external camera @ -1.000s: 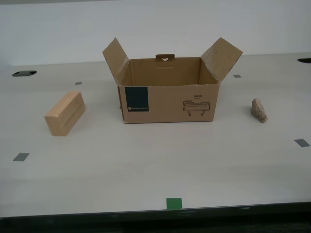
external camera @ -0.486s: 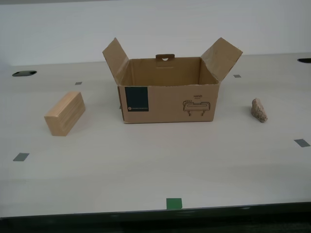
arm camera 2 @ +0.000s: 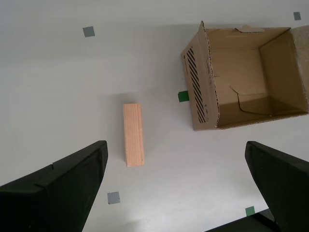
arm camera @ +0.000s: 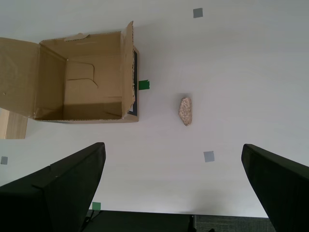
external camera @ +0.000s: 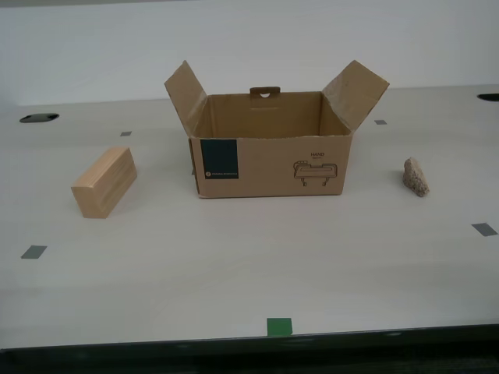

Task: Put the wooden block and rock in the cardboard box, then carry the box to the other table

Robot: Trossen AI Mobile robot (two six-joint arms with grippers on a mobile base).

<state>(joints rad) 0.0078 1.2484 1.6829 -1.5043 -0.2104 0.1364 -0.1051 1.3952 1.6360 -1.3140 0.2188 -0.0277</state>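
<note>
The cardboard box [external camera: 269,160] stands open and empty in the middle of the pale table, flaps up. The wooden block [external camera: 103,183] lies on the table toward the exterior view's left of the box, the rock [external camera: 415,177] toward its right. No arm shows in the exterior view. My second gripper [arm camera 2: 175,145] hangs open high above the wooden block [arm camera 2: 133,134] and the box [arm camera 2: 200,87]. My first gripper [arm camera: 172,147] hangs open high above the rock [arm camera: 185,110], beside the box [arm camera: 87,72]. Neither holds anything. The other table is out of view.
The smooth pale table [external camera: 234,265] carries grey tape squares [external camera: 33,251] [external camera: 484,229] and a green tape square [external camera: 279,326] near its dark front edge. Dark cable holes [external camera: 39,118] sit at the back. A white wall rises behind.
</note>
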